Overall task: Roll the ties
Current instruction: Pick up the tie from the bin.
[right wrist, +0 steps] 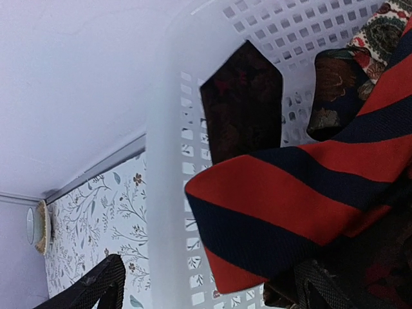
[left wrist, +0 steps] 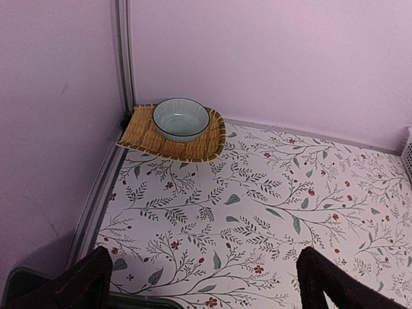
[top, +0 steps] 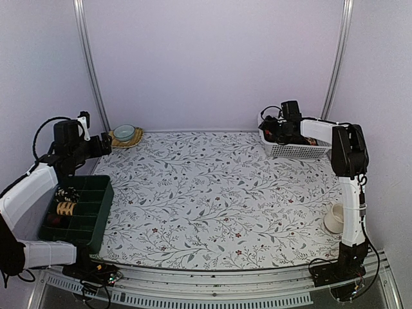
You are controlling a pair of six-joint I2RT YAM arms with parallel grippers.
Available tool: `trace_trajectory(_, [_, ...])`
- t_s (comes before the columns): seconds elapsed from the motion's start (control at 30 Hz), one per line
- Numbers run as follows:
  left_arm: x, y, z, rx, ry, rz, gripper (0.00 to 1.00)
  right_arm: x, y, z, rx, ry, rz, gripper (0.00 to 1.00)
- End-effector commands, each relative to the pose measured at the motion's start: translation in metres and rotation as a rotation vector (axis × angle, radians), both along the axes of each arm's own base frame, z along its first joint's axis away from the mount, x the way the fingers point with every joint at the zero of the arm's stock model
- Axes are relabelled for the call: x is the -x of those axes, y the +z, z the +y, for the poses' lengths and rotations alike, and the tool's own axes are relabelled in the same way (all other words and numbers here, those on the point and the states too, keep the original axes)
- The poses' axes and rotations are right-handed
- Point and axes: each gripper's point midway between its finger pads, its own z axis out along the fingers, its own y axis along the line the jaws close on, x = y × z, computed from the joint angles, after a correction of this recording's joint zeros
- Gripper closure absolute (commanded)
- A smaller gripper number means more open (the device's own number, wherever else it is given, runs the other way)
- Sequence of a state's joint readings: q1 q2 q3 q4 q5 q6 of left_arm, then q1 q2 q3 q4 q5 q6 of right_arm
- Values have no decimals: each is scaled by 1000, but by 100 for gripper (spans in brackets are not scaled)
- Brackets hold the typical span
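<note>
- Right wrist view has it up close: the red striped tie (right wrist: pixel 283 212) lies in the white basket (right wrist: pixel 168 141). Its broad pointed end is draped against the perforated wall, with dark stripes running diagonally across it.
- Behind it, a dark maroon tie (right wrist: pixel 241 109) shows its point against the same wall, and a paisley tie (right wrist: pixel 376 29) is bunched in the upper corner. All three overlap, and I cannot tell which lies on top deeper in.
- Right gripper (right wrist: pixel 212 273) stands wide with nothing clamped. One finger is outside the basket over the table (right wrist: pixel 109 212), the other is inside below the red fabric, and the wall sits between them.
- Left gripper (left wrist: pixel 203 290) hangs wide and empty over the patterned table. The bowl (left wrist: pixel 181 118) sits on its woven mat (left wrist: pixel 145 132) ahead of it in the corner.
- From the top camera, the green tray (top: pixel 102 222) at the left holds coiled ties (top: pixel 66 207) in its compartments.
- Handling, my read: this is light, limp, smooth fabric that will sag and slide rather than hold a shape.
- Best hold looks to be a pinch across the flat broad end, just back from the point, with both layers between the pads. A grab at the bare tip or an edge would likely slip out, and the neighbouring ties may drag along when it lifts.
</note>
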State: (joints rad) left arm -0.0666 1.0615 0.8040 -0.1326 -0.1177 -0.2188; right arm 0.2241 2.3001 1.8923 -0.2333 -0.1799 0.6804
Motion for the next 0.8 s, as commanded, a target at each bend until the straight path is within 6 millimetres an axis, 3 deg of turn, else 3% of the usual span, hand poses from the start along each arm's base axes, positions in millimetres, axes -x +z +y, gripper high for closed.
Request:
trace_trajectory(0.0, [-1,-3,5,5,16,1,0,13,0,-3,33,-18,10,8])
trace_trajectory(0.17, [-1,-3,5,8,13,0,0,10,-9,-3,26,-28,12,9])
trace_trajectory(0.33, [0,-1,5,6,18,-3,0,-10,-7,-3,27,-54,-60,17])
trace_trajectory(0.5, [1,0,7,1,25,-7,0,-28,9,-3,43,-62,-185,30])
trace_trajectory(0.53, [1,-1,8,-1,28,-5,0,-31,-11,-4,58,-66,-169,33])
trace_trajectory(0.77, [1,1,7,1,23,-9,0,-43,0,-8,106,-66,-268,64])
